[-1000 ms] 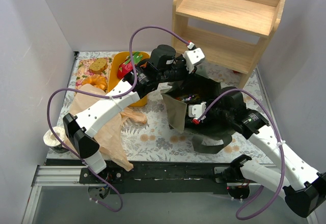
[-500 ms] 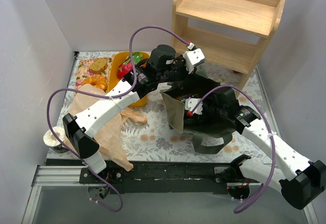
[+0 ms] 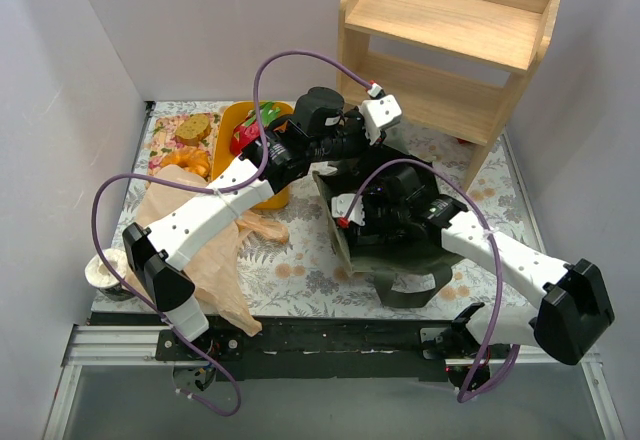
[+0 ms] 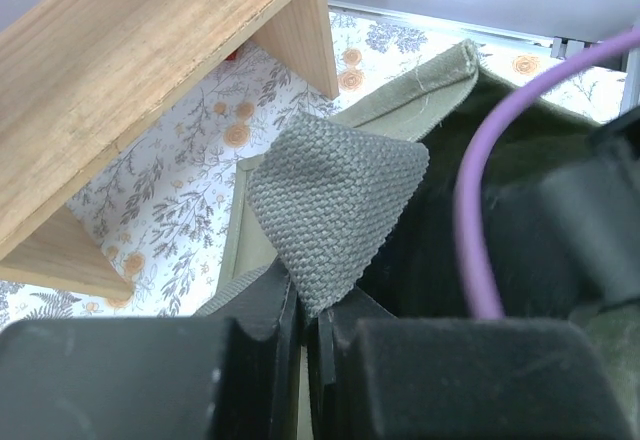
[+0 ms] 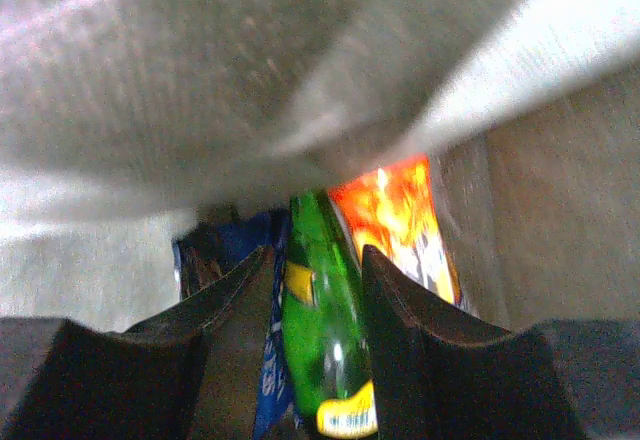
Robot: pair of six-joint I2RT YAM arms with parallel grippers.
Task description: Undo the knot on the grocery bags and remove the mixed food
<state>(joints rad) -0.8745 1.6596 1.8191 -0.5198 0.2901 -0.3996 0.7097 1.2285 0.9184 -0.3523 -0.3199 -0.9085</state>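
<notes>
Landmark: dark olive tote [image 3: 345, 230], lying open-mouthed on the counter [image 3: 300, 265] in front of the wooden shelf [image 3: 450, 30].
Left hand [image 4: 305, 310]: clamped shut on the tote's woven strap [image 4: 335, 200] at the tote's far rim; judged to be holding that edge up so the mouth gapes and the other arm has a way in.
Right hand [image 5: 315, 252]: deep inside the tote, jaws parted to either side of the green bottle [image 5: 320, 330]; cannot tell whether pressing on it yet or only straddling it.
Green bottle: inside the tote, lying lengthwise between the two fingers, lined up for a pinch across its narrow width.
Neighbours: orange packet [image 5: 395, 215] just beside the bottle, blue packet [image 5: 225, 245] on its other side, both inside the tote and crowding it.
Food already out: bread slice [image 3: 193, 127], donut [image 3: 187, 160] and red-and-green produce [image 3: 250, 125], on the counter well left of the tote, probably to leave working room.
Tan plastic bag [image 3: 205, 260]: slack on the counter left of the tote, under the left arm; knot not to be made out.
Step in hand: likely fetching the bottle.
Risk: tote cloth sagging over the right hand; a packet dragged along.
</notes>
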